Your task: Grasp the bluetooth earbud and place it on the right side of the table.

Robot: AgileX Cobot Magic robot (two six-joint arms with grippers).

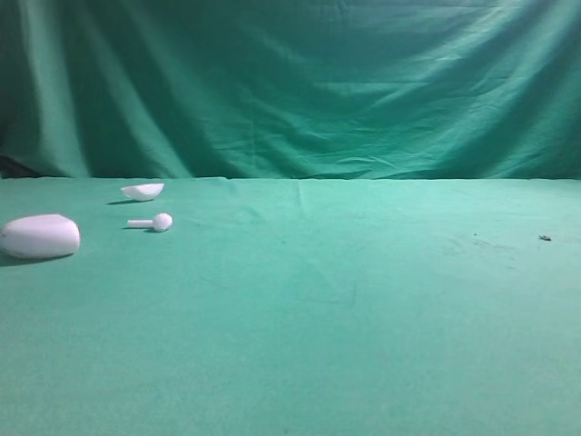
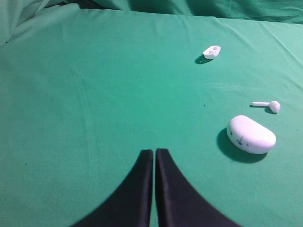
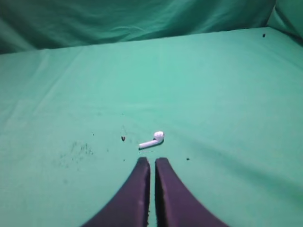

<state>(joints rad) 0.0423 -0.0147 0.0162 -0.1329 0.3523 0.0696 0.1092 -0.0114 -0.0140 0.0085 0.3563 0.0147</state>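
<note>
Fingers, right: your right gripper (image 3: 152, 163) has its dark fingers (image 3: 137, 189) pressed together, holding nothing.
Fingers, left: your left gripper (image 2: 154, 153) looks the same, tips closed on nothing above the table (image 2: 94, 94).
Bluetooth earbud: the bluetooth earbud (image 3: 152, 140) lies flat on the green cloth just ahead of your right fingertips, apart from them, head up and to the right, stem down-left.
Specks: dark crumbs (image 3: 123, 138) sit just left of it.
Left side: a pebble-shaped case (image 1: 39, 236), a straight-stemmed earbud (image 1: 152, 222) and a small white shell (image 1: 142, 191) lie near one another.
</note>
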